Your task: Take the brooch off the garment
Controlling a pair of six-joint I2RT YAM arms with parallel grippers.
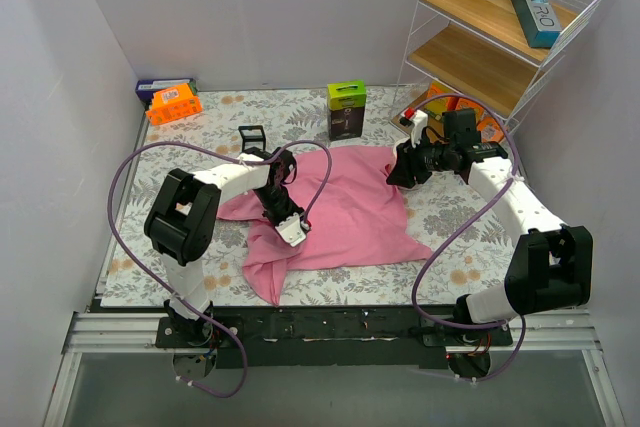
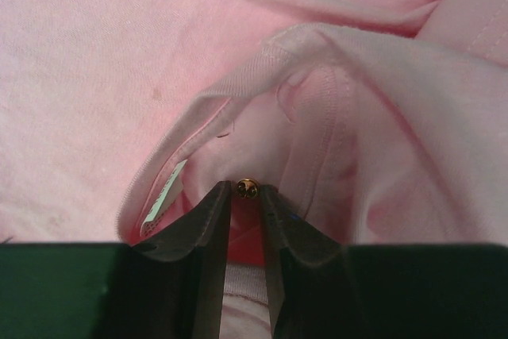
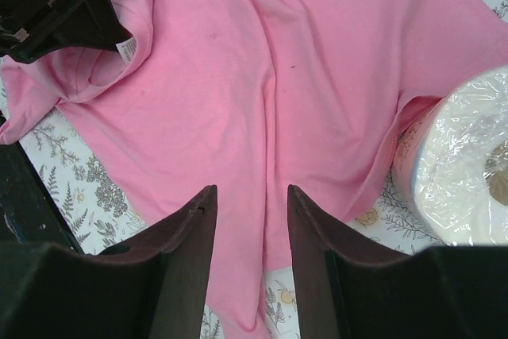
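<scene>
The pink garment [image 1: 345, 209] lies rumpled on the floral table cover; it fills the left wrist view [image 2: 119, 61] and the right wrist view [image 3: 278, 77]. A small round gold brooch [image 2: 247, 188] sits at the folded collar, beside a white label. My left gripper [image 2: 247, 193] is partly open at the brooch, which shows between the fingertips; in the top view this gripper [image 1: 296, 235] rests on the garment's left part. My right gripper [image 3: 250, 192] is open and empty, hovering over the garment's right edge [image 1: 400, 175].
A plastic-wrapped white roll [image 3: 460, 172] lies by the garment's edge near my right gripper. A green-and-black box [image 1: 346, 109], a small black frame [image 1: 252, 135] and an orange box [image 1: 174, 104] stand at the back. A wire shelf [image 1: 510, 27] stands back right.
</scene>
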